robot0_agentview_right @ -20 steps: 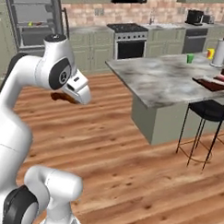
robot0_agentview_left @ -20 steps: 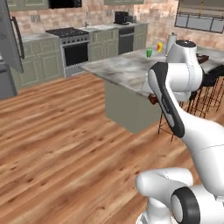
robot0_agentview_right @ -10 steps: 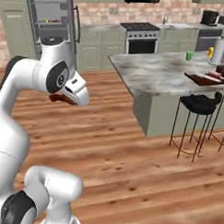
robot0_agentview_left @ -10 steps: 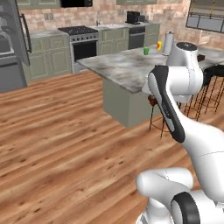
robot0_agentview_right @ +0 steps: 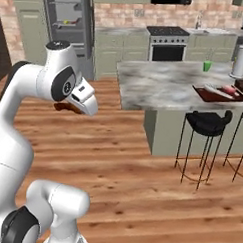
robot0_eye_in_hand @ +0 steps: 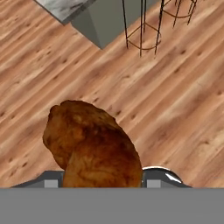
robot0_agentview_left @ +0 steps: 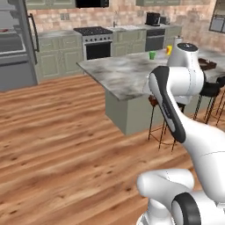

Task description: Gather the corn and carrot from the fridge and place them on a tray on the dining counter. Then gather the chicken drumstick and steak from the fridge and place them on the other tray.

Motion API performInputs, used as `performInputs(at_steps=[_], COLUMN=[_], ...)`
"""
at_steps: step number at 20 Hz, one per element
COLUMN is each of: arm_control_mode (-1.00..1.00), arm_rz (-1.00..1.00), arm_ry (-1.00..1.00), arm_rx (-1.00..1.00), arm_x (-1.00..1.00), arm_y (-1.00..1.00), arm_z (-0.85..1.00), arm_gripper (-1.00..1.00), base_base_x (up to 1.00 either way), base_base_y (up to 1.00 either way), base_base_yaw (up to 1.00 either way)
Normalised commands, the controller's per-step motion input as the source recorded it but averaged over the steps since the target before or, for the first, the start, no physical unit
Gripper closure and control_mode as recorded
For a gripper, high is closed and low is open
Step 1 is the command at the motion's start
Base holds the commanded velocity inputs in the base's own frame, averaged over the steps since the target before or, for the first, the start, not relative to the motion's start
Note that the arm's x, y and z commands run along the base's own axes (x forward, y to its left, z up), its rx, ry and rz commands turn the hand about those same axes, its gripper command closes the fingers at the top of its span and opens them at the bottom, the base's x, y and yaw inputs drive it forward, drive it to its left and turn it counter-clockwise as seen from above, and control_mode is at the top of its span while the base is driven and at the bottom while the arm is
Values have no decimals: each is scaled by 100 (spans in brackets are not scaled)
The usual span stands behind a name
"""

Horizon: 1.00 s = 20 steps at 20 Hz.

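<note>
A browned drumstick [robot0_eye_in_hand: 94, 142] fills the hand view, clamped in the part-open gripper [robot0_eye_in_hand: 103, 181] above the wood floor [robot0_eye_in_hand: 175, 100], short of the counter [robot0_agentview_right: 165, 83] and its trays [robot0_agentview_right: 215, 93]. It looks rigid and greasy, probably best held across its thick end.

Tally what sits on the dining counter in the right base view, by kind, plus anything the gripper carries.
Trays: 2, dark, with food that is too small to name
Green cups: 1
Paper towel rolls: 1
Chicken drumsticks: 1, held in the gripper over the wood floor
Total: 5
</note>
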Motion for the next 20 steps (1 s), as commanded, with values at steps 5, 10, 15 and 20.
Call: performInputs(at_steps=[5, 10, 15, 20], arm_control_mode=[100, 100, 100, 100], arm_rz=[0, 0, 0, 0], arm_ry=[0, 0, 0, 0], arm_rx=[0, 0, 0, 0], arm_x=[0, 0, 0, 0], arm_y=[0, 0, 0, 0], arm_z=[0, 0, 0, 0], arm_gripper=[100, 100, 100, 100], base_base_x=[27, 24, 25, 24], base_base_y=[-100, -100, -100, -100], base_base_yaw=[28, 29, 29, 29])
